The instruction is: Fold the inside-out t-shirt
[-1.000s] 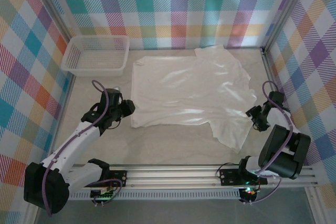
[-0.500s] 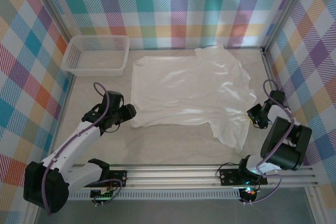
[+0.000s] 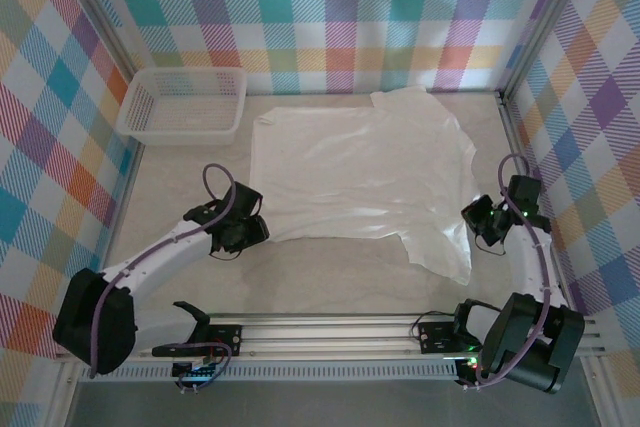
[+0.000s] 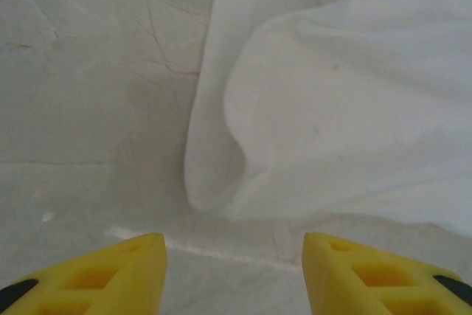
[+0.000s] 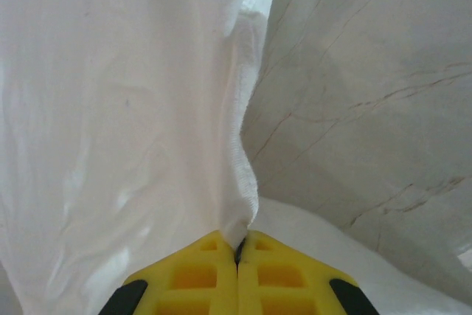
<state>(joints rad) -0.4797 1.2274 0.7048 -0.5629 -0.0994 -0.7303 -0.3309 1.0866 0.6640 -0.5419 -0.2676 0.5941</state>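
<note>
Looks like the grab-the-edges stage: the t-shirt (image 3: 360, 172) lies spread flat on the table (image 3: 330, 272), and the right pincer (image 5: 237, 250) is clamped tight on its right-hand edge. The left pincer (image 4: 232, 263) hangs about half open just short of the shirt's near-left corner, touching nothing. I'd say it needs to slide forward and pinch that corner before any fold.

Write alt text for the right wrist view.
Yellow jaws of the right arm, shut at the bottom edge, pinch a hemmed edge of the white t-shirt. The fabric spreads up across the left; pale marbled tabletop shows on the right.
</note>
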